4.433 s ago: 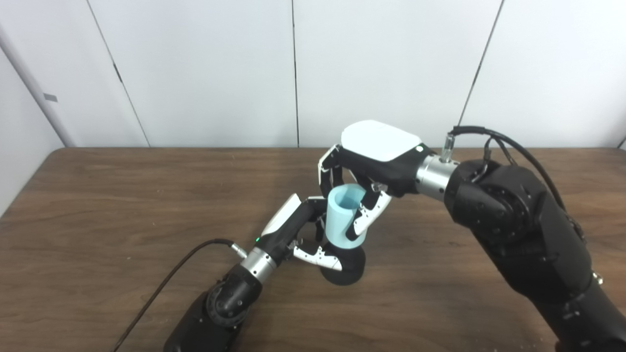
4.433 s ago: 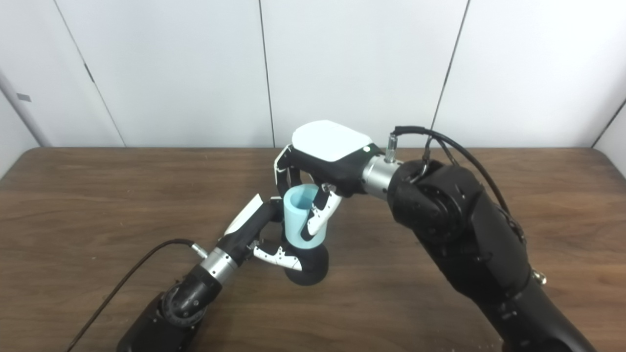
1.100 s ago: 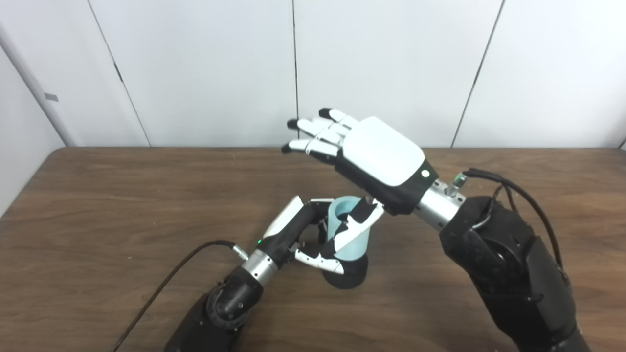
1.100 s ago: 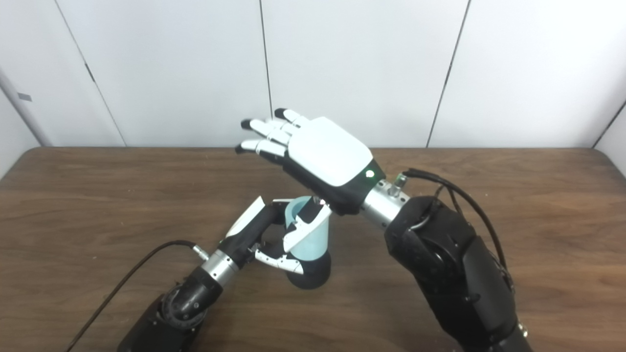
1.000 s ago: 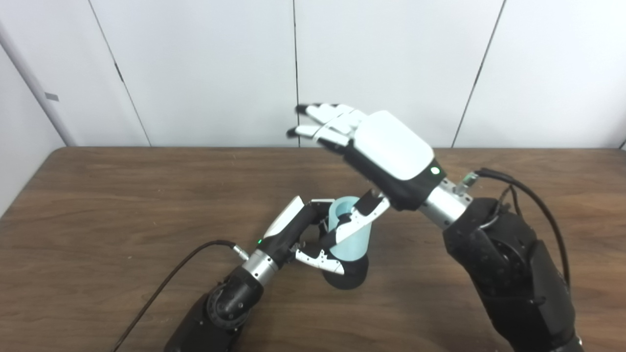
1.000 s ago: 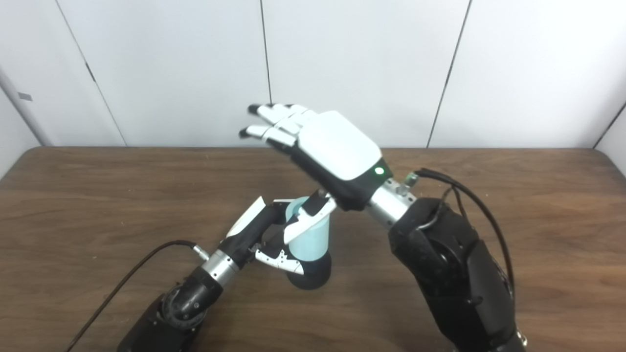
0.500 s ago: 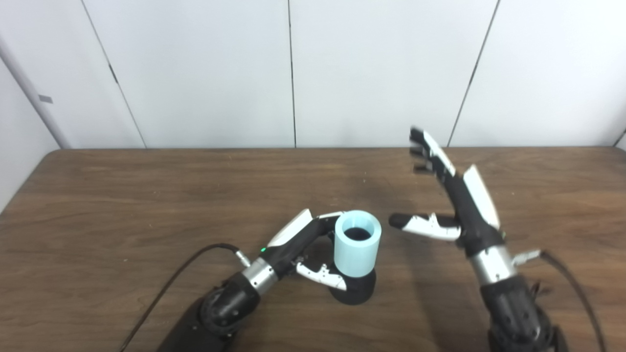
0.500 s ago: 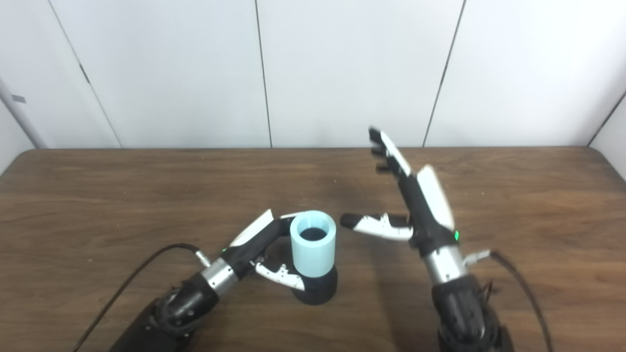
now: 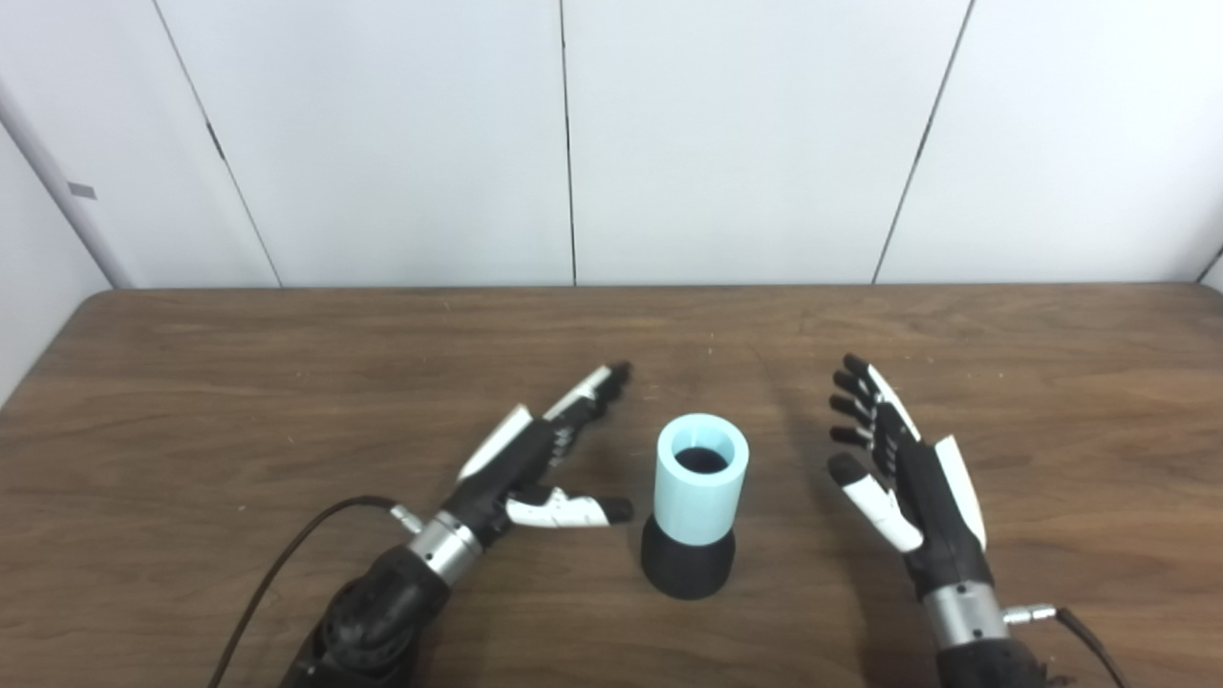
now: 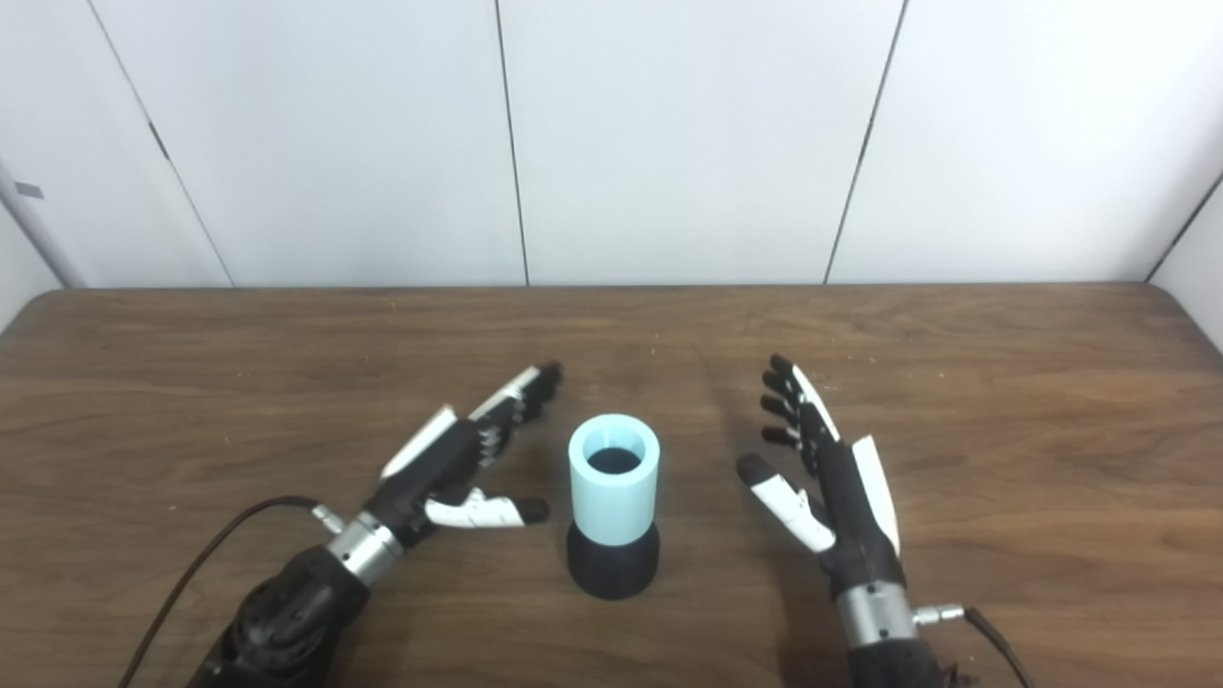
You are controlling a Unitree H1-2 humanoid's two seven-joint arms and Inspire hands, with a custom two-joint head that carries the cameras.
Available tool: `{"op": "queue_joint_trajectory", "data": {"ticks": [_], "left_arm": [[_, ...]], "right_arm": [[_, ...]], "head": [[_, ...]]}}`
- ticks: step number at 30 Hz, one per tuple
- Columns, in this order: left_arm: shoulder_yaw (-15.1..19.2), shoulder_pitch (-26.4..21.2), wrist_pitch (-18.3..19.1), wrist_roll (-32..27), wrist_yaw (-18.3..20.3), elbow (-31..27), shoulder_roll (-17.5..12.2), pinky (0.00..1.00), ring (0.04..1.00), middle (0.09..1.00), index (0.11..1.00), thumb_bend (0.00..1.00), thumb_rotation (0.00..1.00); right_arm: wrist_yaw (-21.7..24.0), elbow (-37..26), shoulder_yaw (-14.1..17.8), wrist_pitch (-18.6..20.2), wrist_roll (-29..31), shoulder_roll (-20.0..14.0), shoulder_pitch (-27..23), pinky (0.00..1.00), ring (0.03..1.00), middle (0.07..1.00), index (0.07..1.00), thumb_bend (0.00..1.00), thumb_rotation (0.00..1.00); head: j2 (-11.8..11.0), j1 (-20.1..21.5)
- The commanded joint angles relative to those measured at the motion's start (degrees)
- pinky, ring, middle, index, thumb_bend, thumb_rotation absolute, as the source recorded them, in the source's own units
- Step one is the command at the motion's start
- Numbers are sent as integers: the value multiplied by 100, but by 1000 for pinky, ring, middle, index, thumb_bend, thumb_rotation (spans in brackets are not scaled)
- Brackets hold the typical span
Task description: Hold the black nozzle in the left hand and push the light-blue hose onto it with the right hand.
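The light-blue hose (image 9: 701, 478) stands upright on the black nozzle (image 9: 687, 569), seated over its top, near the middle of the brown table (image 9: 287, 382). No hand touches either piece. My left hand (image 9: 535, 463) lies open just left of them, fingers stretched out and thumb pointing toward the nozzle. My right hand (image 9: 903, 473) is open to the right, palm facing the hose, a clear gap between them. In the right eye view the hose (image 10: 613, 478) sits between the left hand (image 10: 449, 468) and the right hand (image 10: 831, 478).
A black cable (image 9: 287, 564) trails from my left wrist toward the front edge. Another short cable (image 9: 1075, 626) leaves my right wrist. White wall panels (image 9: 573, 143) stand behind the table's far edge.
My left hand has opened and let go of the nozzle, drawing back to the left. My right hand has moved away from the hose to the right. The hose and nozzle stay put together.
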State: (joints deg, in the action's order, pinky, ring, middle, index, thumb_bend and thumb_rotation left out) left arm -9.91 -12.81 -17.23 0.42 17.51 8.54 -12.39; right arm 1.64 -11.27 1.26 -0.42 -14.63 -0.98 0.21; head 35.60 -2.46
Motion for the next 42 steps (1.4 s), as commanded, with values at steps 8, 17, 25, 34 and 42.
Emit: {"op": "queue_joint_trajectory", "data": {"ticks": [8, 17, 25, 34, 42], "left_arm": [[635, 435, -291, 719, -1178, -718, 600, 1000, 1000, 1000, 1000, 1000, 918], [782, 1257, 1470, 1199, -2112, -2046, 1942, 1000, 1000, 1000, 1000, 799, 1000], [946, 1445, 1936, 825, -2247, -2264, 2150, 1000, 1000, 1000, 1000, 719, 1000], [974, 1258, 1740, 942, -2319, -1968, 1798, 1000, 1000, 1000, 1000, 748, 1000], [918, 1259, 1755, 871, -2251, -2006, 1588, 1000, 1000, 1000, 1000, 745, 1000]], "right_arm": [[119, 220, 46, -200, 1175, 35, -48, 805, 870, 899, 935, 733, 998], [399, 643, -6, -421, 2059, 95, -72, 962, 947, 971, 982, 748, 1000], [387, 890, -28, -697, 2081, 77, -108, 985, 964, 987, 993, 736, 1000], [176, 963, -24, -611, 1928, 170, -234, 992, 993, 1000, 1000, 725, 1000], [153, 840, -100, -551, 1924, 233, -223, 1000, 1000, 1000, 1000, 728, 1000]], "head": [[-35, -31], [-99, -293], [-86, -266], [-111, -25], [-70, 42]]}}
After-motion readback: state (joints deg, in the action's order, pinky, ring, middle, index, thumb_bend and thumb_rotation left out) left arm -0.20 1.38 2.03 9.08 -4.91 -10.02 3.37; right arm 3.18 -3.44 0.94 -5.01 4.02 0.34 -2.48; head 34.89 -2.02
